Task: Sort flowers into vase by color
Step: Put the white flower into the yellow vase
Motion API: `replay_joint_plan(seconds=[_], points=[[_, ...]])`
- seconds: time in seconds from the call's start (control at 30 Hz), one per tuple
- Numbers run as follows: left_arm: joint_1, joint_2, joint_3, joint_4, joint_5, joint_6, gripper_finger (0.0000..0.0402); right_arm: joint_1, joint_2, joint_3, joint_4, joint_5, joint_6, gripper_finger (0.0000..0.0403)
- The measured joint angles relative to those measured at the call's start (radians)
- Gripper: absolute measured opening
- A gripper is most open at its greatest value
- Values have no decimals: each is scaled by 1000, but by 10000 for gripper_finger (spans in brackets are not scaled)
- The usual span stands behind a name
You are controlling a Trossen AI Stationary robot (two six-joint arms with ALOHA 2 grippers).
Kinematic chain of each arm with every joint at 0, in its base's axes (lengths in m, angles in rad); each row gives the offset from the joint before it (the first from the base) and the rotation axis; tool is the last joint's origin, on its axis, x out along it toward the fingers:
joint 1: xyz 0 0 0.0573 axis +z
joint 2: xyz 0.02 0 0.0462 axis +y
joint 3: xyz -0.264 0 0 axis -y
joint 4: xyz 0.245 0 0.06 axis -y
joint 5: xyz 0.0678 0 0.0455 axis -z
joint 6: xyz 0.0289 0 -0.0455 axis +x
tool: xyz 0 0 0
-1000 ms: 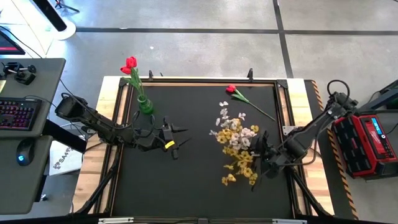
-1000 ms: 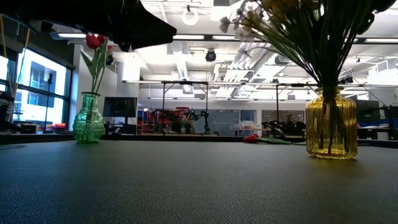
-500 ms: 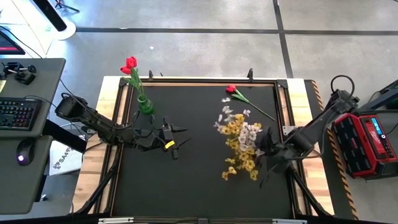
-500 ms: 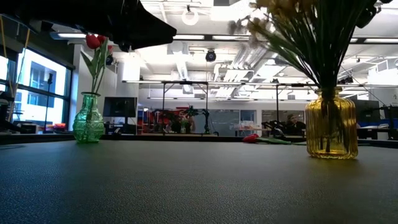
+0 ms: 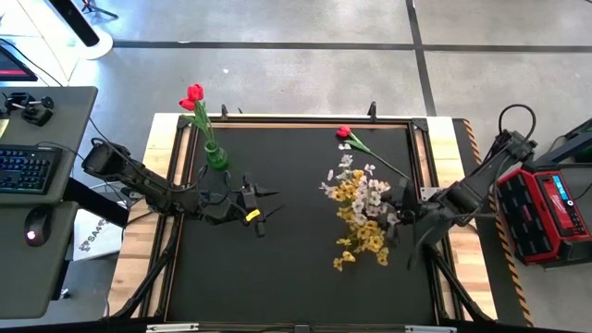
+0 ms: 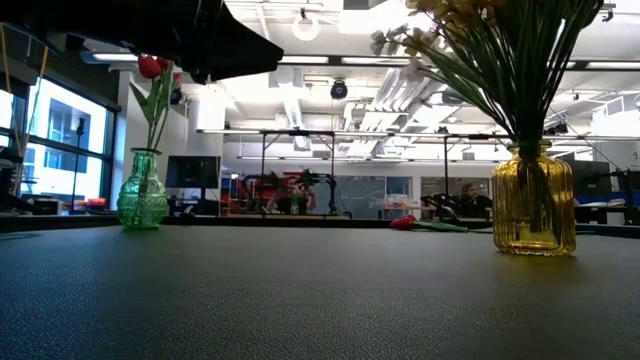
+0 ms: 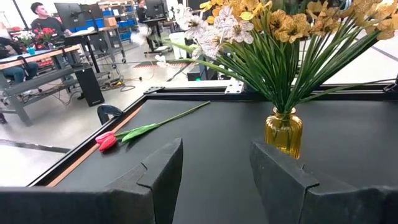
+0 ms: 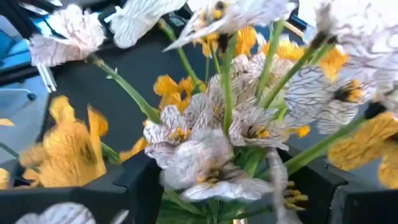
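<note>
A yellow glass vase point(image 6: 532, 200) stands on the right of the black mat. Yellow blossom sprays point(image 5: 363, 236) and whitish sprays point(image 5: 356, 180) stick up from it by their stems. My right gripper point(image 5: 404, 220) is open at the bouquet's right side, with whitish blossoms point(image 8: 214, 158) between its fingers. A green vase point(image 5: 215, 157) at the far left holds a red tulip point(image 5: 194, 95). Another red tulip point(image 5: 344, 133) lies flat on the mat at the far right. My left gripper point(image 5: 268, 205) hovers open left of centre with nothing between its fingers. My right gripper has its two fingers point(image 8: 140, 183) on either side of the whitish blossoms at the top of the bouquet. I cannot tell whether they touch the petals.
The mat's raised frame point(image 5: 421, 153) runs close behind the loose tulip's stem. A red-and-black case point(image 5: 546, 213) stands off the table's right edge. Bare mat point(image 5: 277, 268) lies between the two vases and along the near side.
My right gripper has moved a little and is still at the bouquet's right side. The sprays in the yellow vase have swayed and now stand a little further right. The vase has stayed in place.
</note>
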Motion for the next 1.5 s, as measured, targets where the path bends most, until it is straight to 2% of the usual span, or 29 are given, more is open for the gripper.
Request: replay_joint_plan(seconds=[0.43,0.67,0.8,0.97,1.07,1.13,1.3,1.5], points=[[0,0,0,1,0,-2,175,0,-44,133,-3,2,-120,252],[0,1,1,0,20,-8,174,1,-23,134,-54,10,-75,245],[2,40,46,1,42,17,169,0,32,133,-77,58,-46,200],[5,134,136,-4,97,96,155,0,122,132,-83,99,-29,98],[7,186,188,-24,99,110,149,0,156,132,-83,72,-23,32],[7,213,222,-29,100,69,146,1,171,132,-81,66,-14,10],[14,231,316,-59,111,64,145,1,172,132,-86,67,-9,40],[14,226,382,-147,111,104,145,-8,135,132,-87,71,-60,109]])
